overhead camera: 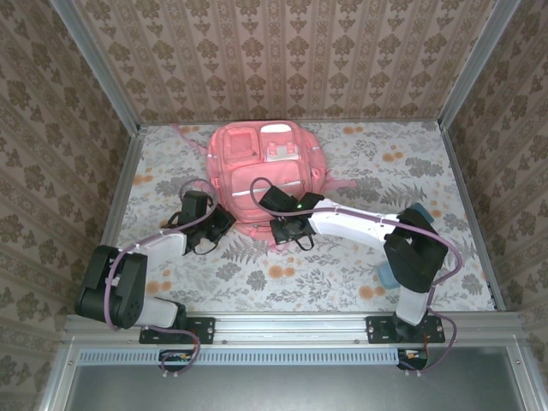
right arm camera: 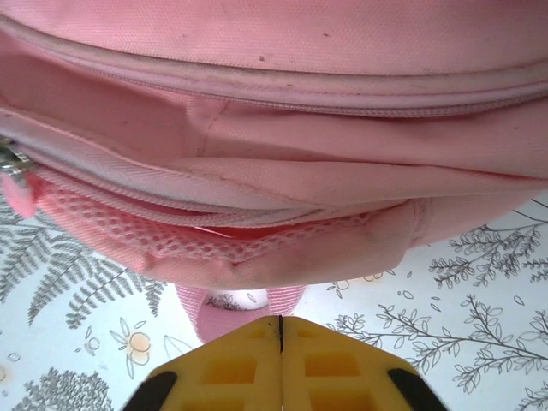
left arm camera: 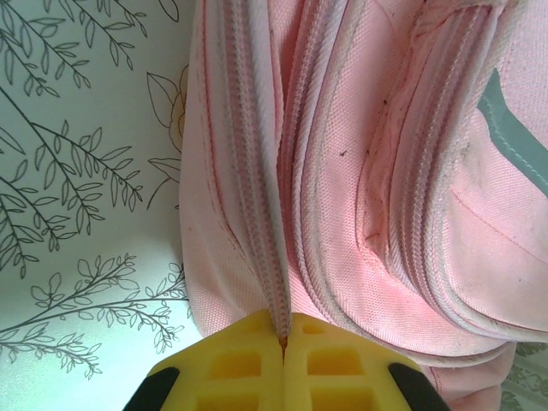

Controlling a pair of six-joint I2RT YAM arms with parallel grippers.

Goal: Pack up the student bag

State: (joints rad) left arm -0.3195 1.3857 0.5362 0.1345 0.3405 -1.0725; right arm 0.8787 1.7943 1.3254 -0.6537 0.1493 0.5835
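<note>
Top external view: the student bag (overhead camera: 261, 167) lies flat at the far middle of the table (overhead camera: 360, 282), its bottom end close to the back wall (overhead camera: 291, 60) and its top edge facing the arms. Bare patterned tabletop runs on both sides of it out to the side walls, wider on the right, and a broad strip lies open between the bag's near edge and the metal rail (overhead camera: 291, 324) that carries the arm bases. A light blue thing (overhead camera: 387, 276) sits partly hidden beside the right arm's lower links.

The left gripper (overhead camera: 218, 224) is at the bag's near left corner and the right gripper (overhead camera: 291, 229) at the middle of its near edge, the two well apart.

Left wrist view: the left gripper (left arm camera: 282, 330) has its yellow pads pressed together on a raised zipper seam (left arm camera: 257, 171) of the bag, the strip running straight into the line where they meet. To the left of that seam the bag's side ends and open table begins.

Right wrist view: the right gripper (right arm camera: 280, 321) shows its pads together with a hairline slit between them. A pink webbing loop (right arm camera: 201, 312) below the mesh edge (right arm camera: 214, 248) reaches down to the tips; whether it is pinched cannot be told. Table lies open on both sides of the loop
</note>
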